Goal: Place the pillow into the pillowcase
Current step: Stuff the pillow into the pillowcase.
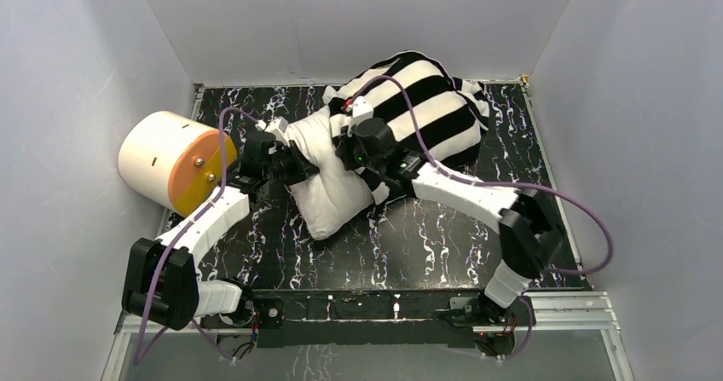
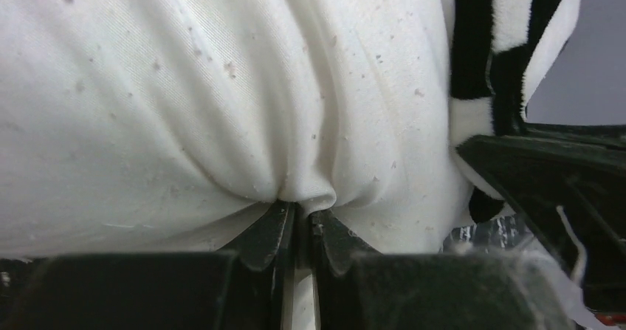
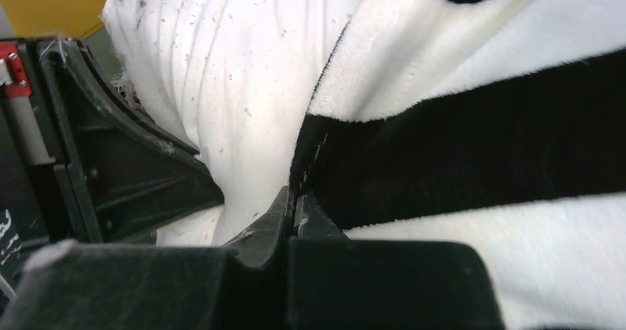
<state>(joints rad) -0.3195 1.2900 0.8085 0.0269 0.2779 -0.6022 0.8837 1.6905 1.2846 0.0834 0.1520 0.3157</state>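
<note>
Marbled black tabletop (image 1: 426, 253) carries everything. I count two tools: the left tool (image 2: 303, 215) pinches a fold of the one white pillow (image 1: 328, 195), and the right tool (image 3: 293, 204) is clamped on the hem of the one striped pillowcase (image 1: 426, 100). The pillow's far end sits inside it. One cream cylinder (image 1: 162, 155) lies left.

Cream cylinder (image 1: 160, 158) with an orange face lies at the left edge of the marbled tabletop (image 1: 426, 246)

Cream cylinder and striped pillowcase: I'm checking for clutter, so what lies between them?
The top view shows the left gripper, shut on the pillow, and the pillow's uncovered white end between the cylinder and the pillowcase.
</note>
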